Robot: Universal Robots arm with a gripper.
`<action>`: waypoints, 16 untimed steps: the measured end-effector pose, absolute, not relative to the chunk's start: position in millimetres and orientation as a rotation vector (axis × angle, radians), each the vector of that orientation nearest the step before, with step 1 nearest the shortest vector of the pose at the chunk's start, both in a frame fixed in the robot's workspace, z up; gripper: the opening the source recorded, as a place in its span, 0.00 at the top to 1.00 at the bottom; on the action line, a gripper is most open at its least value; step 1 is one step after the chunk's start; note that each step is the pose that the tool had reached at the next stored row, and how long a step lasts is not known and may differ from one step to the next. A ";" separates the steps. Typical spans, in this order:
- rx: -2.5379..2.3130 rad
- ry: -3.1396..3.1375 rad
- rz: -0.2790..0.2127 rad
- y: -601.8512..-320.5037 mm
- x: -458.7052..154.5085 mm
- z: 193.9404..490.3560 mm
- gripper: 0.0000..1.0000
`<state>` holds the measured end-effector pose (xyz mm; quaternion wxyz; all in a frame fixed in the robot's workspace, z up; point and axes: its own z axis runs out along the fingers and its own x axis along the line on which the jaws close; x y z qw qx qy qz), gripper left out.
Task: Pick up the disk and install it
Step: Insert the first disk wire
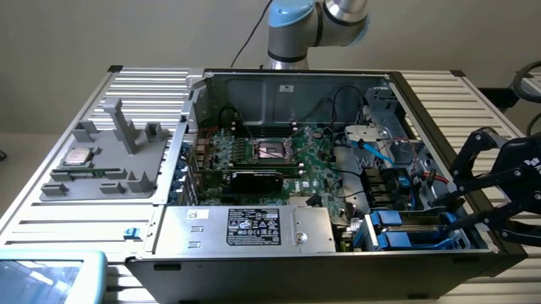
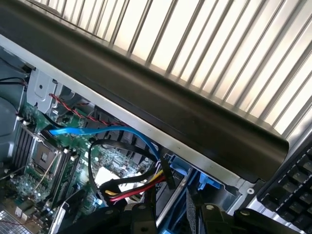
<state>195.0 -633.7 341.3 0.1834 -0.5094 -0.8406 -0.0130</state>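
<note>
At lower right of the exterior view, the gripper (image 1: 443,213) appeared clamped on the disk (image 1: 397,218), blue rails at the computer case (image 1: 338,272) bay; insertion was in hand, demanding square alignment.

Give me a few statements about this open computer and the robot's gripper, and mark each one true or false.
1. The computer case lies open, with its green circuit board showing. True.
2. A small square chip sits on the grey tray. True.
3. The gripper hangs over the grey tray. False: it is at the case's side on the exterior view's right, beside the blue-railed drive bay.
4. The silver box with a black label stands outside the case. False: it sits inside the case.
5. A blue cable runs inside the case. True.
</note>
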 end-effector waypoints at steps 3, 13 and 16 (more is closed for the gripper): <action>-1.435 -2.369 -0.039 -634.7 195.0 341.4 0.62; -1.421 -2.378 -0.036 -637.7 194.9 339.1 0.71; -1.408 -2.386 -0.033 -637.7 194.9 337.7 0.78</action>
